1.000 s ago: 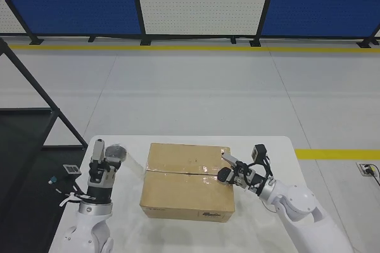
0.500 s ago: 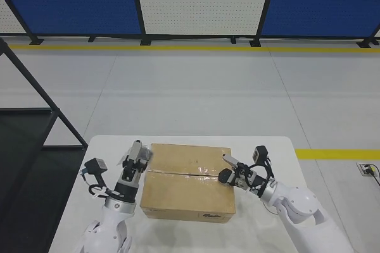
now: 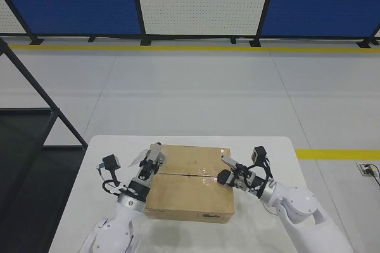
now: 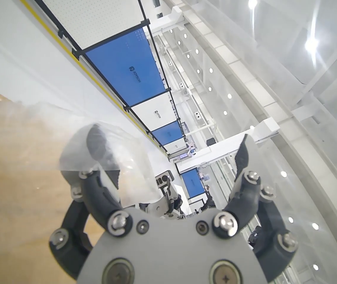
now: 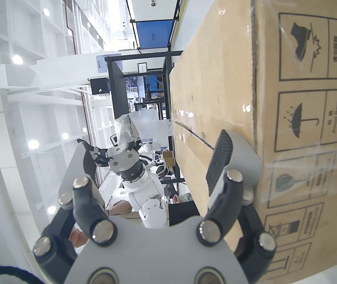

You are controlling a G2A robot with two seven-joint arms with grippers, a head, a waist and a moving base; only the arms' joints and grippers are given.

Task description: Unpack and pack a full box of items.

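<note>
The white table (image 3: 266, 148) carries the closed cardboard box (image 3: 187, 183) at its middle. The right gripper (image 3: 225, 169) stands wide open at the box's right end, one finger against the top edge by the seam, the other clear of the cardboard. The left gripper (image 3: 153, 155) gapes over the left end, with clear film (image 4: 127, 155) draped on one finger.
</note>
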